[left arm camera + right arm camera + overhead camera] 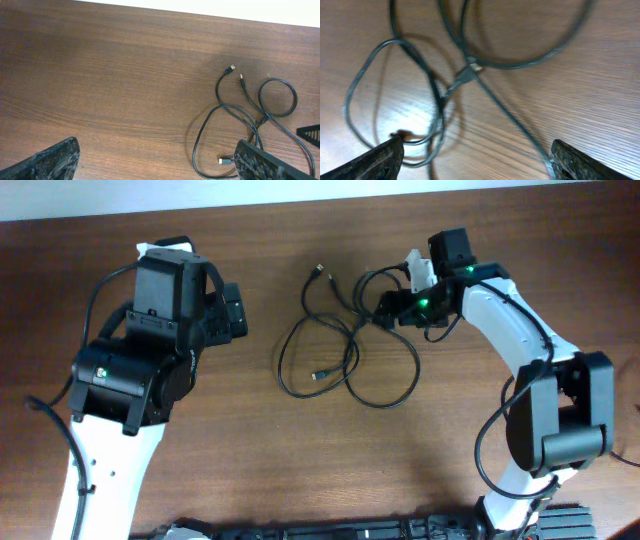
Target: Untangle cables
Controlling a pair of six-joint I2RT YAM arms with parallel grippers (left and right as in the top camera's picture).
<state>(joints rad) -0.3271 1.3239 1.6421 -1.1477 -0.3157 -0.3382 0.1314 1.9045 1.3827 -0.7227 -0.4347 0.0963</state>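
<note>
approach step: right gripper [475, 146], fingers spread and empty, hovers over the cables [465, 75] looped just ahead of it, left gripper [155, 147] likewise spread, well apart; next move probably calls for descending to pinch one strand.

The overhead camera looks straight down on the desk [250, 470], taking in the left arm [130, 380] at 9 o'clock, the right arm [520, 330] at 3 o'clock and the cables [335, 350] at centre. The left wrist camera views the desk from some way off, tilted forward, with the left fingers [50, 162] at 7 and 5 o'clock and the same cables at 4 o'clock. The right wrist camera hangs very close over one crossing of those cables, blurred, with the right fingers [375, 162] at 7 and 5 o'clock.
</note>
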